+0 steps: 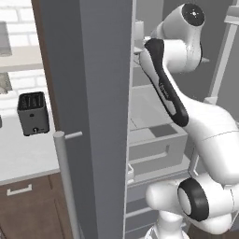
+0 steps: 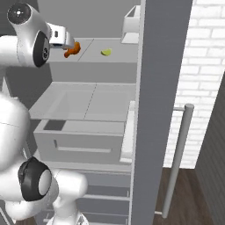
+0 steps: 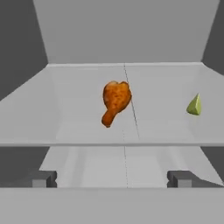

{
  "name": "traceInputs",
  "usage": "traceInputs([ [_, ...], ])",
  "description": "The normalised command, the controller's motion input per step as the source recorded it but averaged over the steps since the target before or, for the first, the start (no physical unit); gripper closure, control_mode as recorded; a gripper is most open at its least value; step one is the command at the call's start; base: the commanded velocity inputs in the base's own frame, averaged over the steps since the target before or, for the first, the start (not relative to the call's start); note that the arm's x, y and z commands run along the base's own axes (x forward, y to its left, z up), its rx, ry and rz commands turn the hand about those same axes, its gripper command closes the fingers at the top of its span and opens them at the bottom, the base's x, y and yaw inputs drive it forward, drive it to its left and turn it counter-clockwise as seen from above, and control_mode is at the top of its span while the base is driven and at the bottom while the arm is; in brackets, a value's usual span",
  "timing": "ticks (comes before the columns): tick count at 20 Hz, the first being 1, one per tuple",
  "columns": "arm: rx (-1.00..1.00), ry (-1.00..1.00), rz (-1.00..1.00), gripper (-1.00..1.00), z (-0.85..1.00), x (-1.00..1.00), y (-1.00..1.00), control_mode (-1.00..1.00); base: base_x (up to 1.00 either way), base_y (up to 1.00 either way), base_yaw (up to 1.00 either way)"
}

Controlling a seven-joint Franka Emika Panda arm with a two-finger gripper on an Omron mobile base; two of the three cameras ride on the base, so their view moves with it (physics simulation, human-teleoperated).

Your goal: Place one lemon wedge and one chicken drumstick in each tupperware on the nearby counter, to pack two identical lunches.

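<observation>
A golden-orange chicken drumstick (image 3: 114,102) lies on a grey fridge shelf (image 3: 78,113), thick end away from me and bone tip towards me. To its right on the same shelf sits a small yellow-green lemon wedge (image 3: 194,105). My gripper (image 3: 112,179) is open and empty, held short of the shelf's front edge and facing the drumstick. From the right base view the hand (image 2: 60,38) is just left of the drumstick (image 2: 72,49), with the lemon wedge (image 2: 106,52) further right. The tupperware is out of view. The counter (image 1: 23,151) lies left of the fridge.
The open fridge door (image 1: 95,116) with its long bar handle (image 1: 65,182) stands between the counter and the arm. A black toaster (image 1: 32,113) is on the counter. Below the shelf are a lower shelf and a drawer (image 2: 83,140). A brick wall (image 2: 200,66) is on the right.
</observation>
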Motion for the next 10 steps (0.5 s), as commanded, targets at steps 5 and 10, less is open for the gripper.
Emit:
traceInputs([
  [5, -0.08, 0.20, -0.03, -1.00, -0.23, 0.88, 0.19, -1.00, 0.00, 0.00, 0.00],
  [10, -0.01, 0.10, 0.00, -1.00, -0.14, 0.68, -0.04, -1.00, 0.00, 0.00, 0.00],
])
